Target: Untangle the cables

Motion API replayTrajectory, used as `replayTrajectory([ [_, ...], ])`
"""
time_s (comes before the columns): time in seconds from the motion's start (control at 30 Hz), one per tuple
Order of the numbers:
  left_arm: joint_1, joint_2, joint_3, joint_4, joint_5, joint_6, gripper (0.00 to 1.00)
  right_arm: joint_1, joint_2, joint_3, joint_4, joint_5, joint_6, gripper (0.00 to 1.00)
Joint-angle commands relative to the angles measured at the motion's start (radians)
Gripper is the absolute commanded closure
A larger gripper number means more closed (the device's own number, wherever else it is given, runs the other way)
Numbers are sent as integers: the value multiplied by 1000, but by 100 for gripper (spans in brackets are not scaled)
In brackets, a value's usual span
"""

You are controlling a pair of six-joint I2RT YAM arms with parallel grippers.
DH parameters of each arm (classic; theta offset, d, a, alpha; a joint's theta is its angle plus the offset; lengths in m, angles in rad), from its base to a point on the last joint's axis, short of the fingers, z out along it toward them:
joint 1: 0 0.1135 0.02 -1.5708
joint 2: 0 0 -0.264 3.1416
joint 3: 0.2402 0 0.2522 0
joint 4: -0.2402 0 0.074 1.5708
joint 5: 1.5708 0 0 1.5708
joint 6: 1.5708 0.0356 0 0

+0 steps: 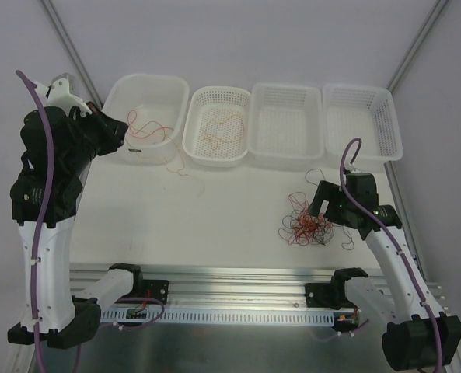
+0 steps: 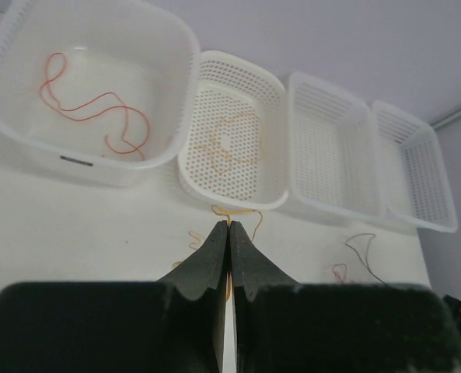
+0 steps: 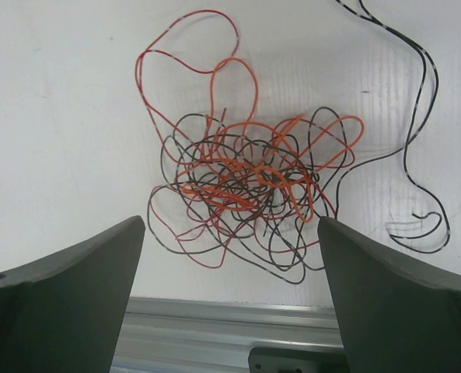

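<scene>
Cables (image 3: 249,186), thin red, orange, brown and black wires in one knot, lie on the white tabletop (image 3: 51,116) dead ahead of the right claw (image 3: 230,233), just past its tips and centred in the gap. No clear long axis; one loose black strand (image 3: 434,78) trails off to the claw's right. The right claw is spread wide and empty. The left claw (image 2: 228,233) is clenched, well apart, facing the row of white plastic baskets (image 2: 323,206). The right arm is nearer, so a straight-in reach looks right.

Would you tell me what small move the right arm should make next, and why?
Probably lower the right gripper onto the tangle and pinch one outer strand, perhaps the black cable looping out to one side: the jaws stand open over the bunch, holding nothing.
</scene>
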Motion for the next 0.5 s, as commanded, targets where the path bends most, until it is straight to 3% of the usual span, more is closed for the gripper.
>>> replayTrajectory([
  [0.0, 6, 42, 52, 92, 172, -72, 100, 11, -65, 50, -21, -52, -14, 0],
  [0.2, 6, 143, 153, 202, 276, -143, 100, 17, -128, 65, -49, -80, -17, 3],
  [0.47, -29, 305, 349, 326, 275, -180, 100, 21, -160, 76, -53, -132, -9, 3],
])
